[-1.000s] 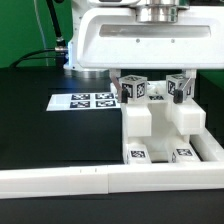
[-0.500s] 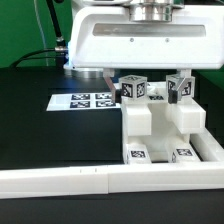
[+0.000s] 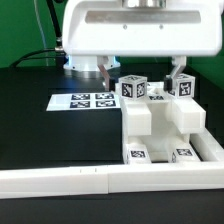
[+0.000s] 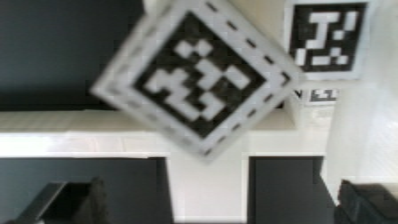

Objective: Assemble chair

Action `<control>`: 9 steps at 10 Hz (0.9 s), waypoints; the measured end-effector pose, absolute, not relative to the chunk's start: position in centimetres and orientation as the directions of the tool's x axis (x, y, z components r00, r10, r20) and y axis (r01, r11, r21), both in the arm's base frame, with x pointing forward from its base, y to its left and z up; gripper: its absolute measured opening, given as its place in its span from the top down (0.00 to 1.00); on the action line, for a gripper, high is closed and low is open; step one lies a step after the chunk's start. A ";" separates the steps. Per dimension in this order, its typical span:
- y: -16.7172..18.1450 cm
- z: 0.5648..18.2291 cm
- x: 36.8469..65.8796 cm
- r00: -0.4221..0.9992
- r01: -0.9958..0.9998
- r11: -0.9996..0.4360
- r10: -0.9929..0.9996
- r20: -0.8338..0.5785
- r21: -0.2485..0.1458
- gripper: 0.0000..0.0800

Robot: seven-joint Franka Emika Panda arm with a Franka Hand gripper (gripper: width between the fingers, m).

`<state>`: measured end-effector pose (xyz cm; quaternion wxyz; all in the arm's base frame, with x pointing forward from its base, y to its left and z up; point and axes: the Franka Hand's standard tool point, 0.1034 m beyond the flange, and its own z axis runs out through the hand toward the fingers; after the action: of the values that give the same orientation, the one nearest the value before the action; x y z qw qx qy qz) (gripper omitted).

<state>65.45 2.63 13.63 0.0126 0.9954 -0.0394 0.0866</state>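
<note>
Arm head has lifted since the earlier frame: the white housing sat low over the tagged tops before, now it is higher and both fingers show below it. Nothing else shifted.

Gripper (image 3: 140, 73) hangs just above the chair (image 3: 160, 125), jaws spread wide, nothing between them. One finger (image 3: 105, 72) is off the exterior view's left of the left cube, the other comes down near the right cube. No contact visible with either.

Chair is partly built, standing against the white border rail (image 3: 60, 180) on the exterior view's right side of the black table (image 3: 40, 135). Two tagged cubes on top: left cube (image 3: 134, 88), right cube (image 3: 181, 86). Below them blocky white pieces step down toward the rail, with a dark gap between two parallel blocks. Two more tags face up on the low front ends, close to the rail.

Marker board (image 3: 82, 100) lies flat on the table, to the exterior view's left of the chair, near but apart from it, four tags on it.

Wrist view: blurred, a large tag (image 4: 196, 72) turned diamond-wise fills the middle, very close to the lens; a second tag (image 4: 327, 38) further off. Dark fingertips (image 4: 71, 200) at the frame edge, well apart. White chair surfaces and black gaps beneath; which piece is which cannot be told there.
</note>
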 end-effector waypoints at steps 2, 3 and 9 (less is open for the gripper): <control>2.5 16.0 64.8 0.984 -0.092 -0.996 -0.092 0.156 -0.009 0.19; 2.4 16.5 63.8 0.984 -0.098 -0.995 -0.100 0.150 -0.020 0.19; 1.8 15.2 62.8 0.997 0.012 -1.000 0.011 0.077 -0.007 0.19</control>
<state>62.77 1.80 15.19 -0.0037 0.9992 0.0058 0.0386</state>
